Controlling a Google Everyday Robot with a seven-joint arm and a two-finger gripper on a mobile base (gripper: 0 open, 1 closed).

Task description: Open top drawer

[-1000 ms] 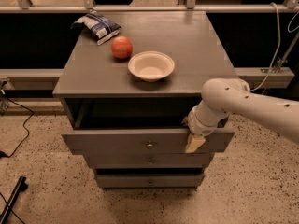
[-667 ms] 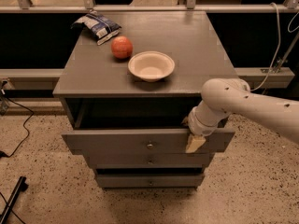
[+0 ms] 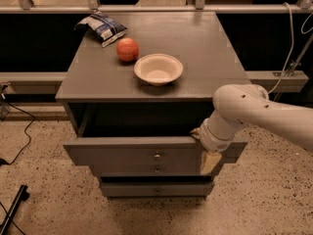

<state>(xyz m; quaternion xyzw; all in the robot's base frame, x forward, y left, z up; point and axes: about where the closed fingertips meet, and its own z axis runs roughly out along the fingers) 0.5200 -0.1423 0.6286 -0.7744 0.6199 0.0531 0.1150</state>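
Speckled stone floor (image 3: 44,180) fills the near field, with a black cable (image 3: 22,131) trailing at 9 o'clock. At 6 o'clock are the two narrower drawers (image 3: 127,190) of a grey cabinet (image 3: 205,48), set further back than the front above them.

That front belongs to the top drawer (image 3: 117,153), which stands drawn out, a dark cavity showing behind it. I judge the task still under way. Its knob (image 3: 157,156) is bare.

The gripper (image 3: 210,161) sits at 4 o'clock, against the right end of the drawer front rather than at the knob. I judge it is placed there to pull by the edge. It is partly open; I cannot tell whether it has hold of anything.

On the cabinet top I note:
- a white bowl (image 3: 158,68) at centre;
- a red apple (image 3: 127,49) at its 10 o'clock;
- a crumpled snack bag (image 3: 101,27) beyond, at 11 o'clock.

All three sit well back from the working edge. The bag's print is not legible, and I note no other writing.
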